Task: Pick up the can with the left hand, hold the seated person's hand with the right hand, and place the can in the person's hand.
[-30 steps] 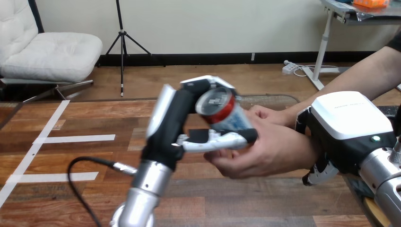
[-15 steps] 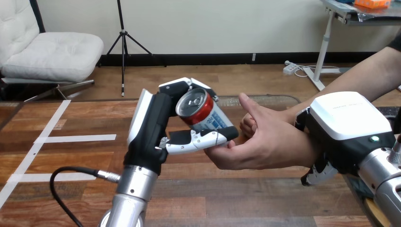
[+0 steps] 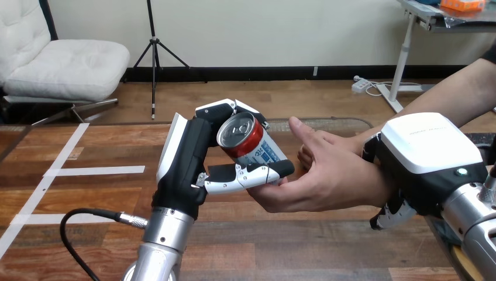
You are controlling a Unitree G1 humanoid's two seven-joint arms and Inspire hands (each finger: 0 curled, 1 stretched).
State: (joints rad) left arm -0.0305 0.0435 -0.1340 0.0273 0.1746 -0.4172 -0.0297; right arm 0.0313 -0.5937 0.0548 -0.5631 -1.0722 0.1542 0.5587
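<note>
The drinks can (image 3: 248, 140), red at the top with a silver lid and white and blue lower down, is found raised above the wooden table (image 3: 70, 246), near the middle of the head view. It is tilted, the lid turned toward 10 o'clock and the base toward 4 o'clock.

The can is held by the left hand (image 3: 186, 158): the fingers (image 3: 229, 109) are curled over it at 12 o'clock and the thumb (image 3: 250, 175) is laid beneath it at 6 o'clock, with the palm standing at 9 o'clock of the can.

The person's hand (image 3: 327, 182) is held open at 3 to 4 o'clock of the can, palm turned toward it and thumb raised. The can's base is set at this palm; whether it is touching or only just beside cannot be told. The tip of the robot's thumb is seen close to the person's hand.

At 3 o'clock of the person's hand, the right hand (image 3: 430, 155) is closed round the person's wrist (image 3: 379, 186), its white shell on top and a finger (image 3: 386, 218) curled beneath.
</note>
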